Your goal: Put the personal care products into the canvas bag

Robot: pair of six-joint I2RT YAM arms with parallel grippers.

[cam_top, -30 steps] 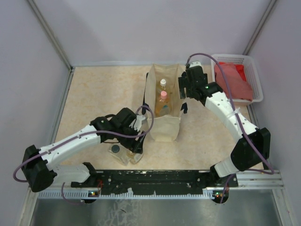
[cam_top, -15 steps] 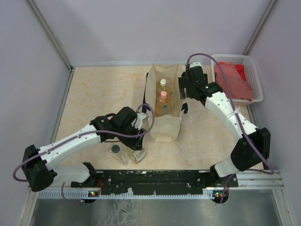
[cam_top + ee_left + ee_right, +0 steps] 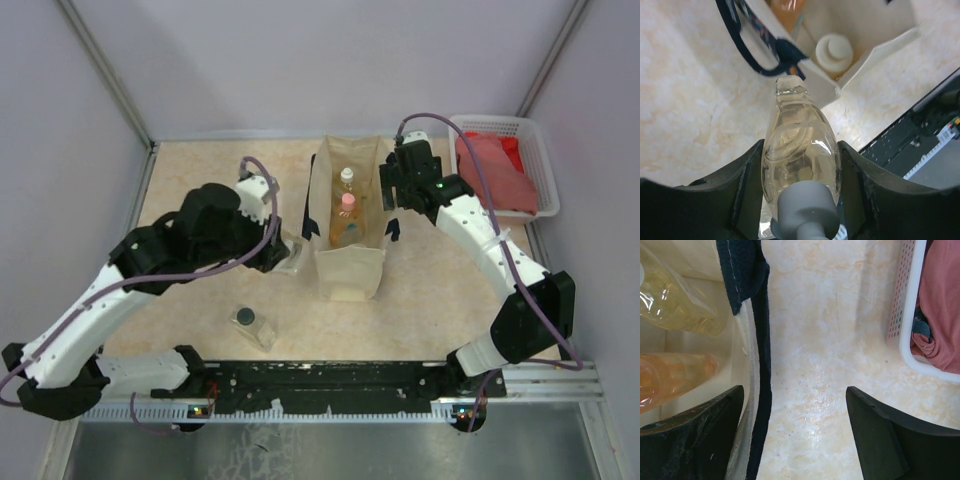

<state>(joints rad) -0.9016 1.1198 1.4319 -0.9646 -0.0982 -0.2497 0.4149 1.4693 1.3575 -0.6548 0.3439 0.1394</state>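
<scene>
The canvas bag (image 3: 350, 270) stands upright mid-table with a white-capped bottle (image 3: 346, 178) and a pink-capped bottle (image 3: 348, 204) inside. My left gripper (image 3: 284, 256) is shut on a clear bottle (image 3: 799, 145) of pale liquid with a pale cap and holds it above the table, just left of the bag (image 3: 875, 20). A dark-capped bottle (image 3: 250, 325) stands on the table near the front. My right gripper (image 3: 392, 192) is open across the bag's right wall (image 3: 751, 370), one finger inside and one outside. The cream container is not in view.
A white plastic basket (image 3: 538, 150) with a red cloth (image 3: 495, 170) sits at the back right; it also shows in the right wrist view (image 3: 904, 310). The bag's dark strap (image 3: 752, 47) hangs on its left side. The black base rail (image 3: 330, 375) runs along the front.
My left arm has lifted the clear bottle off the table beside the dark-capped bottle and carried it up and back, next to the bag's left side. The right arm has not moved.
</scene>
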